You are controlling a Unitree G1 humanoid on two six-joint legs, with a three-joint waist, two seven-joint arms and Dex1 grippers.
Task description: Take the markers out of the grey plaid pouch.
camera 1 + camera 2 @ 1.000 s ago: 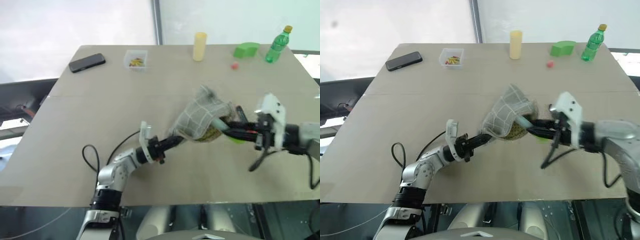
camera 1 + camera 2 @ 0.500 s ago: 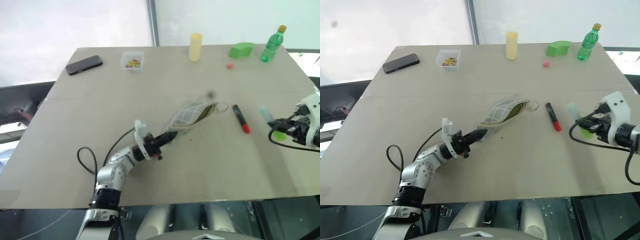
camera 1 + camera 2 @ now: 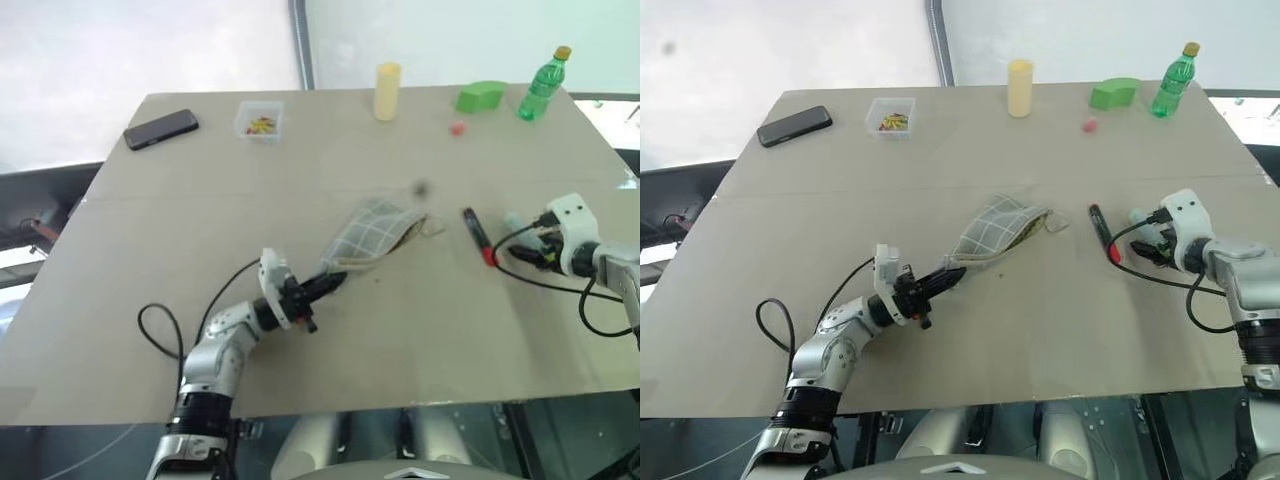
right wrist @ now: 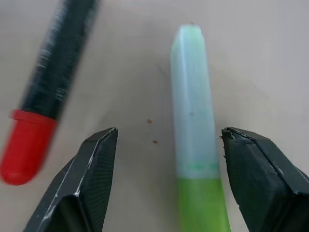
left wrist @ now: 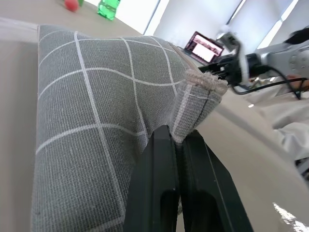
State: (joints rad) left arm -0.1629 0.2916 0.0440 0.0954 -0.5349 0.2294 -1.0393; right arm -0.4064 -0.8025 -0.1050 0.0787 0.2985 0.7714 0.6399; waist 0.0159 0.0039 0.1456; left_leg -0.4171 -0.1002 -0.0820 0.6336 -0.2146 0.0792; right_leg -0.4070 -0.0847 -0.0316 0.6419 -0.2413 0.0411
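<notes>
Now 2 markers on table, 1 pouch, L gripper pinching.

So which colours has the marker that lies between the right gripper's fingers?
The marker has a pale translucent body with a green end, best seen in the right wrist view.

Grey plaid pouch: woven cloth, matt, frayed corner. Markers: smooth plastic, slight sheen. Table: matt, smooth, tan.
</notes>
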